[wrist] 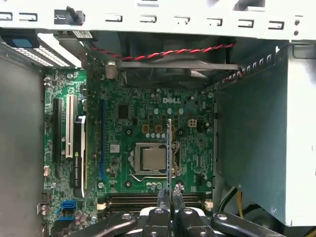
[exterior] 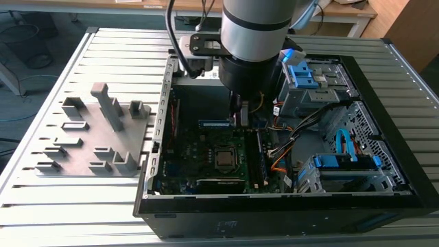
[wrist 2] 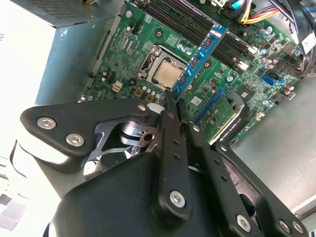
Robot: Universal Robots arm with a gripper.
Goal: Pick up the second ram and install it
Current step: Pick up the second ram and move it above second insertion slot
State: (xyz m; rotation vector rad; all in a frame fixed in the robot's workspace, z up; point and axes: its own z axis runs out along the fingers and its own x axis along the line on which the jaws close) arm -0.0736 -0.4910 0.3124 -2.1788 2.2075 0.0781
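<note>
Inside the open black computer case [exterior: 274,206], above the green motherboard [wrist: 123,143], the second ram [wrist 2: 200,57] is a long, thin blue-green board with black chips, seen edge-on in the first wrist view [wrist: 169,148] beside the CPU socket [wrist: 150,158] and not seated in any slot. The gripper [wrist 2: 174,98] has its 2 dark fingers pressed onto 1 end of the stick, pinching it. The case lies on a slatted metal table [exterior: 69,216] with a grey holder block [exterior: 96,149] just beside it on the exterior view's left, and a wooden desk [exterior: 89,4] stands behind.
</note>
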